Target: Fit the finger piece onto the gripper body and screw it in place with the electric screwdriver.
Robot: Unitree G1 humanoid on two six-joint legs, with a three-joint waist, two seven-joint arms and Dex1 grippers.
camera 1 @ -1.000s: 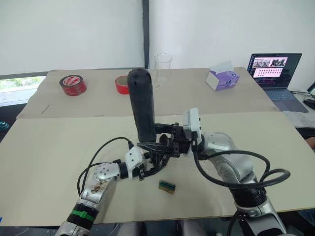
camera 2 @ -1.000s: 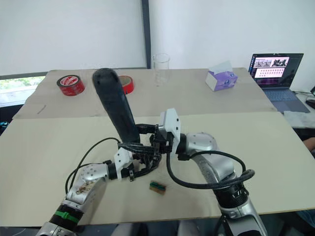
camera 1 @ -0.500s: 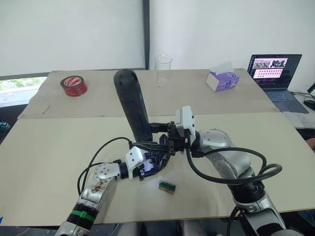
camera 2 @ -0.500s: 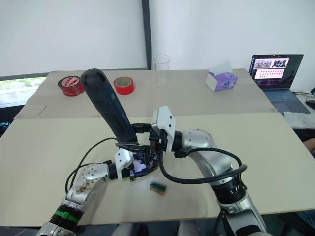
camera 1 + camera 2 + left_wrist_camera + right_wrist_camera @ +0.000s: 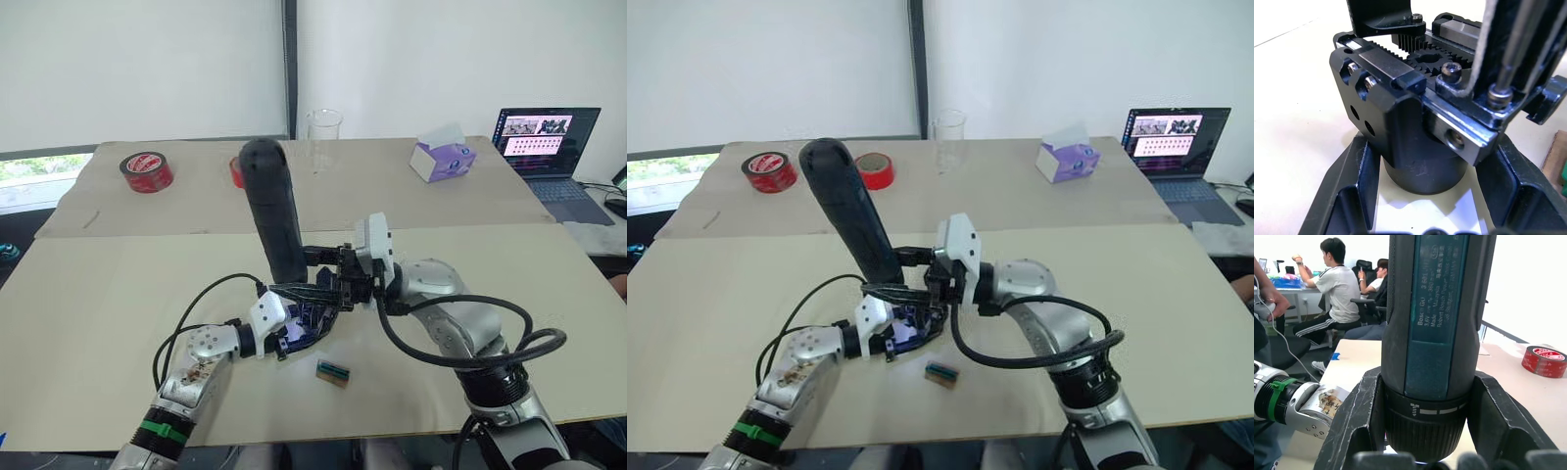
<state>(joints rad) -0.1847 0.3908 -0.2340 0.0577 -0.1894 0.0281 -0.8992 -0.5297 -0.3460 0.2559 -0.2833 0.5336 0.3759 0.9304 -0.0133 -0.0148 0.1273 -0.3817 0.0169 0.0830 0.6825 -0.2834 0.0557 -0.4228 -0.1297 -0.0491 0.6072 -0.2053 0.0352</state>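
My left gripper [image 5: 297,331] is shut on the gripper body [image 5: 312,315], a black blocky mechanism held just above the table. In the left wrist view its fingers [image 5: 1347,196] clamp the gripper body's [image 5: 1400,112] round base, and gear teeth show on top. My right gripper [image 5: 318,272] is shut on the electric screwdriver [image 5: 274,215], which stands nearly upright with its rounded end up. The thin metal bit [image 5: 1513,54] comes down onto a screw at the body's edge, beside a black upright piece [image 5: 1547,44]. I cannot tell whether that piece is the finger piece.
A small green-and-brown block [image 5: 333,372] lies on the table just in front of the grippers. Two red tape rolls [image 5: 772,170] [image 5: 874,169], a clear glass [image 5: 324,137], a tissue box [image 5: 441,157] and a laptop [image 5: 549,147] stand at the back. People sit beyond the table [image 5: 1342,289].
The screwdriver leaned to my left, then swung back towards upright, with my right arm shifting along. My left gripper and the gripper body stayed put.
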